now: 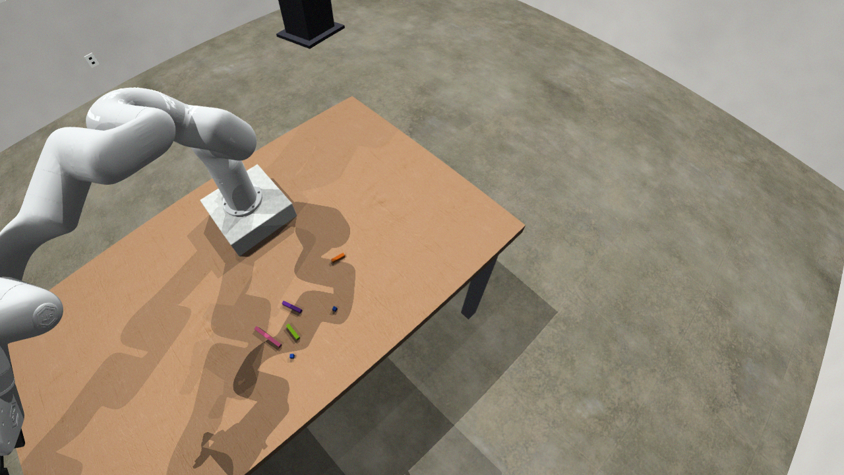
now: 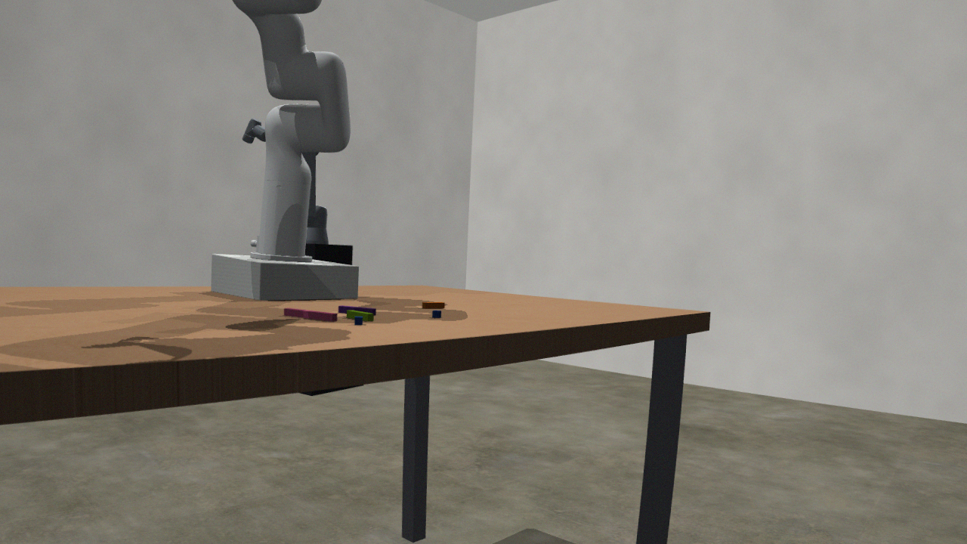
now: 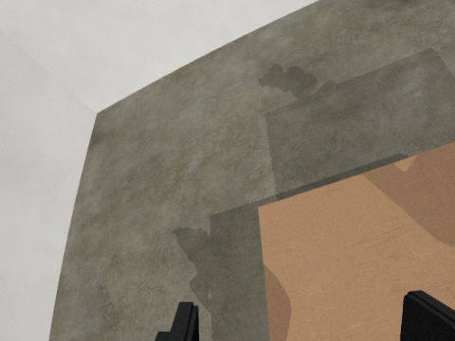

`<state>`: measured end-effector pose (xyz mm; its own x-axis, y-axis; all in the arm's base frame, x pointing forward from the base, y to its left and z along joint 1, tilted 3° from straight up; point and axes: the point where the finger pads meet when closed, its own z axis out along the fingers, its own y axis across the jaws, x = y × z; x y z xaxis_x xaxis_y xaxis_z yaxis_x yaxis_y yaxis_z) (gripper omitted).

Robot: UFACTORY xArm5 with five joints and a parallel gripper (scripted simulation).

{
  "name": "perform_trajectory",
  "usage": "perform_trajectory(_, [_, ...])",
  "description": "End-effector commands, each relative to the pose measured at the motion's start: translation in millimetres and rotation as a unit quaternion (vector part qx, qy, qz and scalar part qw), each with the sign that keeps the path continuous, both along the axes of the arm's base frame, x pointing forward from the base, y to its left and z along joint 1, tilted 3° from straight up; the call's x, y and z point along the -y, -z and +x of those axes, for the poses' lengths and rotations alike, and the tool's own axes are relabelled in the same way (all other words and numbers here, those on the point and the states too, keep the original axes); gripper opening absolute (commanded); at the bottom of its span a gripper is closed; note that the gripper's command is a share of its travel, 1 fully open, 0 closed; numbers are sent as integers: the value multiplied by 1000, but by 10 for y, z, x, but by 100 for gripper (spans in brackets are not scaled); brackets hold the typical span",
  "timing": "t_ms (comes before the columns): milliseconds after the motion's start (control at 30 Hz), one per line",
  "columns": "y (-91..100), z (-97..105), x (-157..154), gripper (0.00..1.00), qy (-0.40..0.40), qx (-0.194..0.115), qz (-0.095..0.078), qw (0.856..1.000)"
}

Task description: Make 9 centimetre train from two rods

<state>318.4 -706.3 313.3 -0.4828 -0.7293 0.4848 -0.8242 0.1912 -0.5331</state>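
- We find the black two-fingered hand [image 1: 11, 450] [image 3: 303, 332] wide open, holding nothing, off the rods.
- We note the orange rod [image 1: 337, 258] [image 2: 433, 305] and lime-green rod [image 1: 292, 332] [image 2: 359, 316] lying well apart on the brown wooden table [image 1: 413, 194] [image 2: 541, 316] [image 3: 341, 256].
- We record the long pink rod [image 1: 268, 336] [image 2: 309, 315] and purple rod [image 1: 292, 307] [image 2: 356, 310] near the lime-green one, touching neither it nor each other.

Colours for you: table top [image 1: 413, 194] [image 2: 541, 314] [image 3: 341, 265] tan-orange, faint grain; edge dark brown. Rods: orange [image 1: 337, 258] [image 2: 433, 304], purple [image 1: 292, 307] [image 2: 356, 310], lime green [image 1: 292, 332] [image 2: 359, 316], pink [image 1: 268, 337] [image 2: 309, 315]. Two small cubes, both blue. Arm [image 1: 118, 147] [image 2: 287, 175] white-grey, base block [image 1: 265, 227] [image 2: 307, 282] pale grey, mottled. Gripper fingers black. You've got floor [image 1: 619, 236] [image 2: 338, 459] [image 3: 156, 166] mottled grey-olive, walls plain light grey with faint blotches.
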Motion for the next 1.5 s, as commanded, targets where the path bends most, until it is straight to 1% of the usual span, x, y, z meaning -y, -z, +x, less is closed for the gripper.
perform_trajectory(0, [137,283,-302,100,-13,3,23,1000])
perform_trajectory(233, [387,633,-780,100,-29,2,62,998])
perform_trajectory(300, [387,633,-780,100,-29,2,62,998])
perform_trajectory(333, [486,756,-983,100,-35,0,77,996])
perform_trajectory(433, [555,836,-1127,100,-39,-1,88,995])
perform_trajectory(767, [897,1153,-1880,100,-57,-13,139,989])
perform_trajectory(800, [930,1177,-1957,100,-59,-14,144,988])
perform_trajectory(867, [930,1177,-1957,100,-59,-14,144,988])
perform_trajectory(900, [1027,1239,-2185,100,-64,-19,158,985])
perform_trajectory(1000, [1095,1275,-2344,100,-67,-23,168,983])
perform_trajectory(1167, [1264,1340,-2753,100,-74,-34,191,978])
perform_trajectory(1367, [1458,1367,-3236,100,-82,-49,218,971])
perform_trajectory(1433, [1458,1367,-3236,100,-82,-49,218,971])
perform_trajectory(1467, [1552,1361,-3471,100,-85,-58,230,968])
